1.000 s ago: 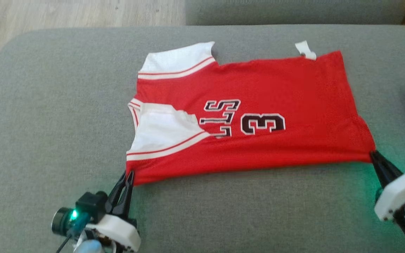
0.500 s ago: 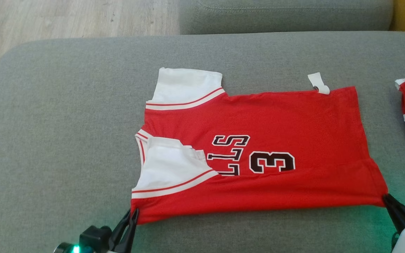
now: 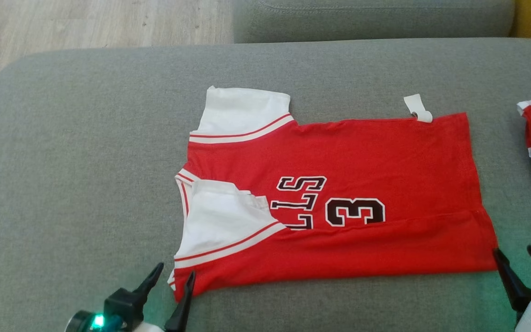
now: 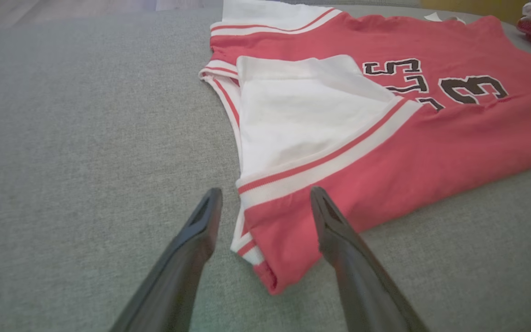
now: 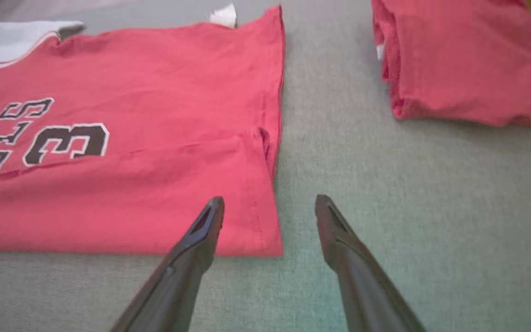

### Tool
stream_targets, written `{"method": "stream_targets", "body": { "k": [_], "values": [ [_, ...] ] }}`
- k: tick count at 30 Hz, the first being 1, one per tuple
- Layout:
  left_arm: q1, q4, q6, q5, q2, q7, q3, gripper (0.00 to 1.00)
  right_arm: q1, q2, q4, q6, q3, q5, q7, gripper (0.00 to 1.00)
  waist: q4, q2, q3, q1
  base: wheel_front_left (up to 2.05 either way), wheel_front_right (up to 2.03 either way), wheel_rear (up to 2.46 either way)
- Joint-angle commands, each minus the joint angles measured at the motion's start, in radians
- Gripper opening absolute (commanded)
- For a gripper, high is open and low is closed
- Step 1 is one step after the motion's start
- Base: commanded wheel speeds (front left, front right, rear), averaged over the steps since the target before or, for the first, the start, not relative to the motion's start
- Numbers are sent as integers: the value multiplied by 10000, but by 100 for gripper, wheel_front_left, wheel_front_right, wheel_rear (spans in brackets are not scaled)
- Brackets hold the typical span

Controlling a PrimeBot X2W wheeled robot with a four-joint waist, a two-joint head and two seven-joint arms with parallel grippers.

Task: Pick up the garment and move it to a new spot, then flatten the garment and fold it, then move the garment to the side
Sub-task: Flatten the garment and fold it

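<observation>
Garment [image 3: 339, 193] lies folded lengthwise, centre of cushion [image 3: 85, 161]. Left gripper [image 3: 175, 269] and right gripper [image 3: 513, 250] spread wide, empty, at its near corners. Risk: near-left corner sits between left fingers [image 4: 201, 221]; a careless move snags it, undoing the fold.

Our left jaws stand wide apart at the lower left of the head view, dark fingers [image 3: 150, 279] pointing up. Our right jaws gape likewise at the lower right, fingers [image 3: 507, 272] splayed, gripping nothing.
</observation>
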Motion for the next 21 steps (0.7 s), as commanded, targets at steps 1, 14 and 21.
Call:
{"method": "stream_targets", "body": {
  "k": [1,14,21],
  "values": [
    [-557,-393,37,131,276,-28,317,100,-212,-248,-434,65,106,-108,-189,100,-30,0,23,0,0,0,0],
    [-5741,-180,-1401,185,1294,1781,787,100,-1931,-402,-1012,65,1238,-737,-1287,100,-542,0,1499,0,0,0,0],
    [-9590,2187,-1885,-223,1394,3482,110,100,-2838,-512,-1019,65,1563,-820,-1601,100,-927,0,2606,0,0,0,0]
  ]
}}
